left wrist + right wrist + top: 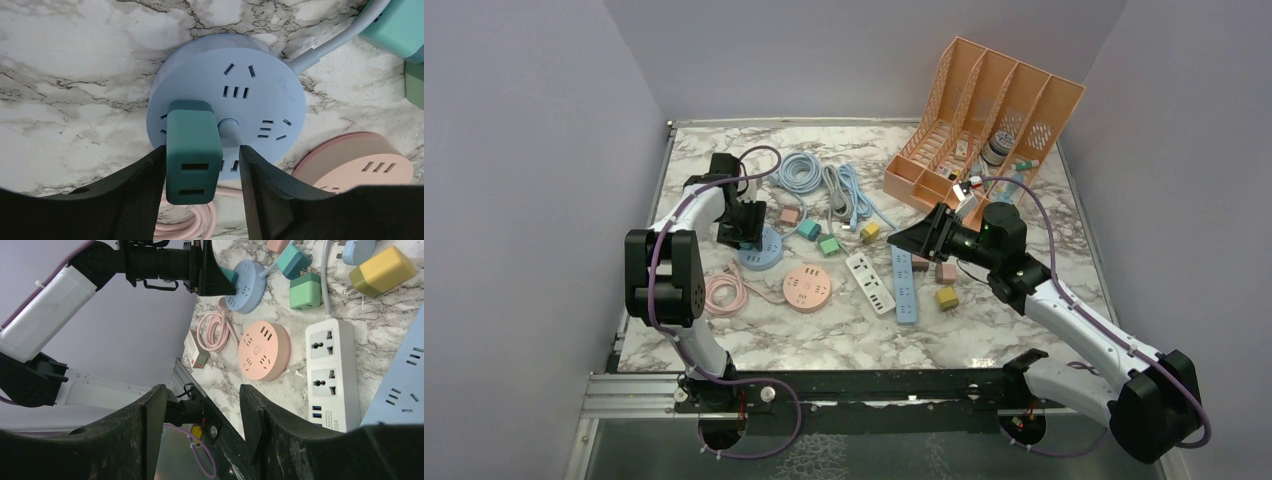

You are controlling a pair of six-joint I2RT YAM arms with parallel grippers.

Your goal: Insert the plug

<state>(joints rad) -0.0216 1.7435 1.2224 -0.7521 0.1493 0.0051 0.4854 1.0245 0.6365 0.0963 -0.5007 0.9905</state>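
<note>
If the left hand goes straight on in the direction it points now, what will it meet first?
Most likely the dark green block-shaped plug, which stands between the fingers of the left hand, on the round light blue power socket. That socket comes next, though depth is hard to judge here.

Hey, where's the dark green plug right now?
Left wrist view: the dark green plug stands on the round blue power strip, between the fingers of the left gripper, at the left of the table near the round pink strip.

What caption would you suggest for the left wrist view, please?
Green plug seated on the round blue power strip, left gripper open around it.
</note>
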